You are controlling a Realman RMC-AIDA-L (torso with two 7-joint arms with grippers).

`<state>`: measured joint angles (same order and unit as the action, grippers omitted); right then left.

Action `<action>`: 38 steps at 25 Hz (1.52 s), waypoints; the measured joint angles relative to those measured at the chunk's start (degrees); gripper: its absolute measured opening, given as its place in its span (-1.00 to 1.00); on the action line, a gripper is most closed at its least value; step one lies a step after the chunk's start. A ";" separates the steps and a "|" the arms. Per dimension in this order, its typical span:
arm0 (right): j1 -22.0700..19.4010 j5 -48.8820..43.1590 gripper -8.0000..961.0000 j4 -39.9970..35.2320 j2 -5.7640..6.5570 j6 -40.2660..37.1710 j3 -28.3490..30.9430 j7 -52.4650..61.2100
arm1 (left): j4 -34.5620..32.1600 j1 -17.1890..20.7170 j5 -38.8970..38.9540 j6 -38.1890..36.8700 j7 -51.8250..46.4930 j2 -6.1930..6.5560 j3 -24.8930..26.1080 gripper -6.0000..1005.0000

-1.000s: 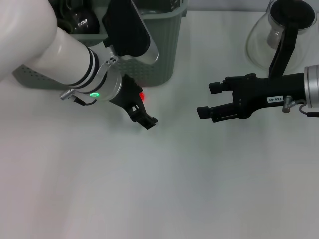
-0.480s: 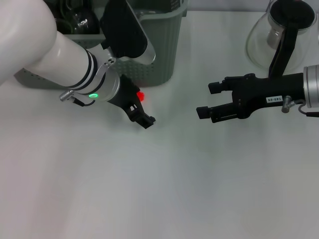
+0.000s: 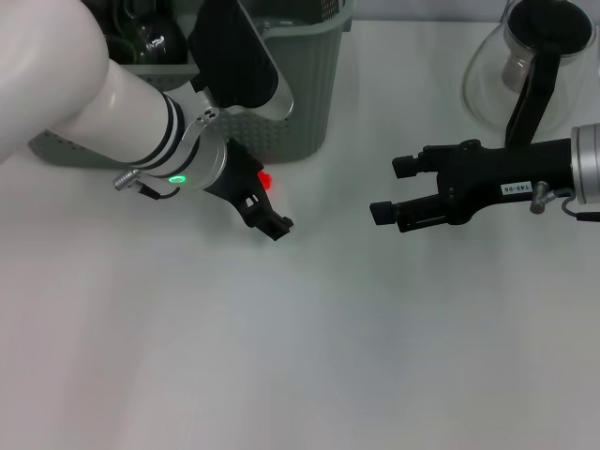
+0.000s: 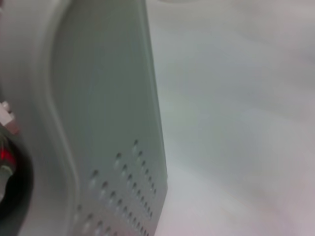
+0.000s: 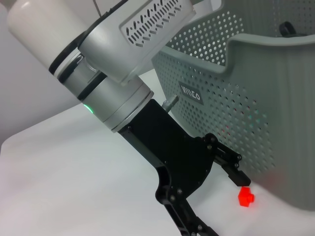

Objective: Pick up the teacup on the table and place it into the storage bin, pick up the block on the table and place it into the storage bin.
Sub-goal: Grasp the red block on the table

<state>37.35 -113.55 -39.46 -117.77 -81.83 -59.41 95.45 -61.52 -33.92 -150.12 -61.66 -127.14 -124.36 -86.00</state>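
Note:
A small red block [image 3: 267, 180] [image 5: 245, 196] lies on the white table, close to the front wall of the grey-green storage bin [image 3: 305, 84] [image 5: 216, 64] [image 4: 103, 98]. My left gripper [image 3: 274, 208] [image 5: 224, 206] is low over the table beside the block. It is open, and one fingertip [image 5: 236, 169] is just short of the block without holding it. My right gripper [image 3: 394, 189] hovers open and empty to the right. Something dark and glassy [image 3: 150, 33] sits inside the bin; I cannot tell whether it is the teacup.
A glass pot with a black handle [image 3: 530, 66] stands at the back right, behind my right arm. The left arm's white forearm [image 3: 84, 103] covers much of the bin's left side. Bare white table stretches across the front.
The left gripper shifted slightly towards the bin a second ago and has held still since. The right arm and the block have not moved.

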 joint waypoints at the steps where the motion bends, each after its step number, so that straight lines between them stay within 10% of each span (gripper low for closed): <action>1: 0.00 0.00 0.96 0.00 0.00 0.00 0.00 0.00 | 0.04 0.00 0.00 0.00 0.00 0.00 -0.02 0.89; 30: -0.44 0.00 0.96 -0.46 0.00 -0.17 0.00 -0.09 | 0.54 -0.44 0.37 0.32 -0.15 0.00 -0.59 0.89; 38: -0.36 0.00 0.96 -0.52 -0.09 -0.17 0.00 -0.09 | 0.83 -0.53 0.35 0.64 -0.15 -0.01 -0.92 0.60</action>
<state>36.99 -113.55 -39.98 -117.86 -82.00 -59.41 95.36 -60.69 -34.45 -149.77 -61.02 -127.29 -124.37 -86.92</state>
